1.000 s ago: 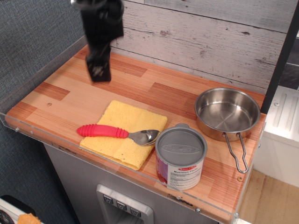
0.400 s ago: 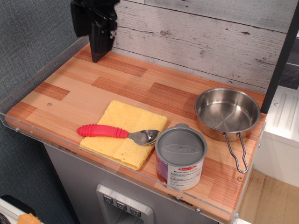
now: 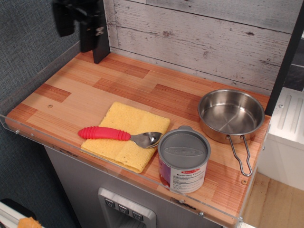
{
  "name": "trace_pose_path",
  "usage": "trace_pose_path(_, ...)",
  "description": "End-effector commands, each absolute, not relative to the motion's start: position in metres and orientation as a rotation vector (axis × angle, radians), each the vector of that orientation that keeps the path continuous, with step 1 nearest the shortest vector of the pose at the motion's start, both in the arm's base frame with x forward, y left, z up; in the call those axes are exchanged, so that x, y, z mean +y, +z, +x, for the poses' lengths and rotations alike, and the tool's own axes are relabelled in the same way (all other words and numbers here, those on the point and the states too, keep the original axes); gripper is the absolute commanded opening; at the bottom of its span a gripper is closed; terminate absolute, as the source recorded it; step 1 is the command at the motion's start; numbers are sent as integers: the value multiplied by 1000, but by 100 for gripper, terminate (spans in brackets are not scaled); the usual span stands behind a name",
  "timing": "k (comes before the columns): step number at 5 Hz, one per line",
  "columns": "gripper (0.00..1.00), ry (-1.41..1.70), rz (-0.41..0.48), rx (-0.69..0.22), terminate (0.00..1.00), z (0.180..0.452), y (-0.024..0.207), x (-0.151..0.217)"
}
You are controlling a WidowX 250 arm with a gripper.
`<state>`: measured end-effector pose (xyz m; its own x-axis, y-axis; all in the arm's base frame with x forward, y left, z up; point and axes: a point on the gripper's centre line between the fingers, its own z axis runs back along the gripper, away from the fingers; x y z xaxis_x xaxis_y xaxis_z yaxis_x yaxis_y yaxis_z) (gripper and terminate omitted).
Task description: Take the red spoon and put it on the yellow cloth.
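Near the front edge of the bench, left of its middle, the red spoon (image 3: pixel 120 136) lay across the yellow cloth (image 3: pixel 126 136), its handle reaching past the cloth's left side and its bowl resting on the cloth's right part, just beside the tin can (image 3: pixel 183 160). Well apart from it, the gripper (image 3: pixel 93 43) hung over the back left corner, close to the plank wall (image 3: pixel 199 38); it showed only as a dark block, and whether its fingers were spread or closed could not be told. It held nothing that could be seen.

The wooden benchtop (image 3: pixel 142 90) was striped in light and reddish boards, with a clear plastic guard (image 3: pixel 28 83) along its left and front edges. A steel pan (image 3: pixel 231 115) sat near the right edge, its wire handle pointing toward the front. Grey fabric covered the wall to the left.

The spoon had a thick ribbed red handle and a shiny metal bowl. The cloth was flat, roughly square and terry-textured.
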<state>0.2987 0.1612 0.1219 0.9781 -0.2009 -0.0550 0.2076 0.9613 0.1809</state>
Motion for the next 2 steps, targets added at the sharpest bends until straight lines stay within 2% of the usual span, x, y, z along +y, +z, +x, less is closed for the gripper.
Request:
trace_pose_path(1, 100, -142, 142, 5, 0, 280, 135, 198)
trace_pose_path(2, 100, -142, 142, 5, 100, 280, 135, 198)
